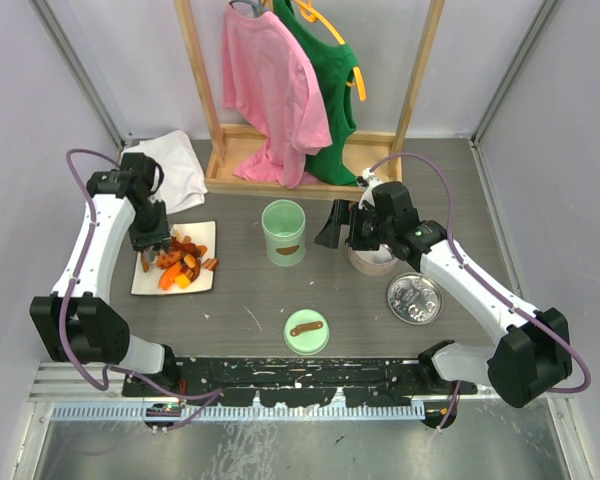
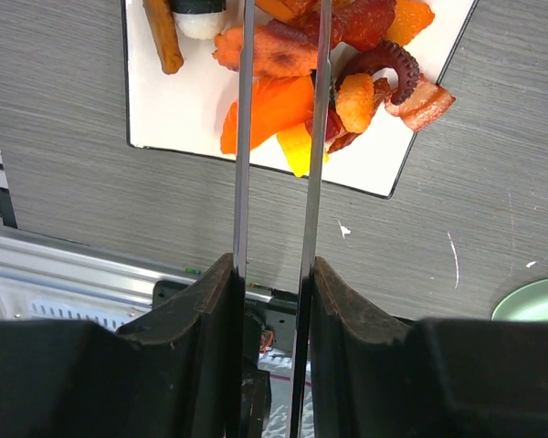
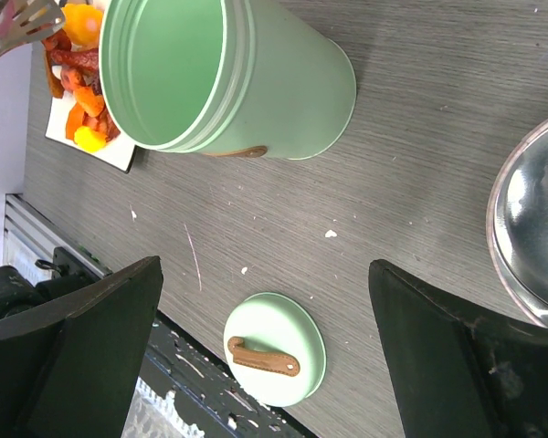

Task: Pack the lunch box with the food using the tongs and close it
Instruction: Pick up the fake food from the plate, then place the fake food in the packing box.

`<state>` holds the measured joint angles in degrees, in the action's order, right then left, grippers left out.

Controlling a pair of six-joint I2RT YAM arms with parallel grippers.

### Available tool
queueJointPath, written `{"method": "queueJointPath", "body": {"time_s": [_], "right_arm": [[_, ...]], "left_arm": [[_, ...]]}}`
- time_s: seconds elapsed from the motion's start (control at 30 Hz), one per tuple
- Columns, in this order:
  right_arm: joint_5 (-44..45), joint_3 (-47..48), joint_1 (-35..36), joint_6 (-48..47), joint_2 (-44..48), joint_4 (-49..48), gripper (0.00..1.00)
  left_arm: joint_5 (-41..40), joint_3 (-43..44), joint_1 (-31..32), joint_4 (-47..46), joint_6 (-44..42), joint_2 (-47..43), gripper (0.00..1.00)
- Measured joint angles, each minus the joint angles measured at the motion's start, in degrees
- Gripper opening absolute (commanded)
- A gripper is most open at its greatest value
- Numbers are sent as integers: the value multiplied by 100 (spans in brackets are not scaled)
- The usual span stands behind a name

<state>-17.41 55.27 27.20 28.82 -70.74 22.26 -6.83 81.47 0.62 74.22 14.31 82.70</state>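
Two thin metal arms of the tongs (image 2: 242, 182) run up between the fingers of the left gripper (image 2: 272, 265), and we see each dark finger pressed flat against one arm, so this claw is clamped on the tongs. The tongs reach out over the food (image 2: 283, 100), a heap of orange, red and brown pieces on a white square plate (image 2: 183, 109). Their tips are cut off by the top edge of the left wrist view, so we cannot tell whether they grip a piece.

Nearest the arm bases, on the grey table (image 1: 250, 300), lies the round green lid (image 1: 306, 331) with its brown strap handle up. Beyond it the lunch box (image 1: 283, 232), a tall pale green tub, stands upright, open and with nothing inside it. It stands well apart from the plate at the left.

To the right of the lunch box the right gripper (image 3: 265, 274) hangs above the table with its fingers spread wide apart and nothing between them. Under this arm is a pale round thing, perhaps a roll of tape (image 1: 372, 262), mostly hidden. A shiny metal bowl (image 1: 414, 298) sits nearer, partly cut off in the right wrist view.

Farther back a white cloth (image 1: 180, 170) lies crumpled, and a wooden rack (image 1: 205, 90) carries a pink shirt (image 1: 270, 90) and a green shirt (image 1: 330, 100).
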Motion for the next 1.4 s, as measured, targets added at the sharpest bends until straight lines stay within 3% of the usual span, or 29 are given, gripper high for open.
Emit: {"method": "queueJointPath", "body": {"time_s": [0.6,1.0,1.2,1.4], "right_arm": [[4,0,0,0,0,7,100],[72,0,0,2,2,7,100],[142,0,0,17,103,11,100],[297,0,0,52,278,13,100]], "left_arm": [[-20,37,0,352,131,-428,18],[409,774,125,898,337,-570,14],[730,1241,654,1058,599,-645,15],[966,1639,1711,1027,1025,-673,14]]}}
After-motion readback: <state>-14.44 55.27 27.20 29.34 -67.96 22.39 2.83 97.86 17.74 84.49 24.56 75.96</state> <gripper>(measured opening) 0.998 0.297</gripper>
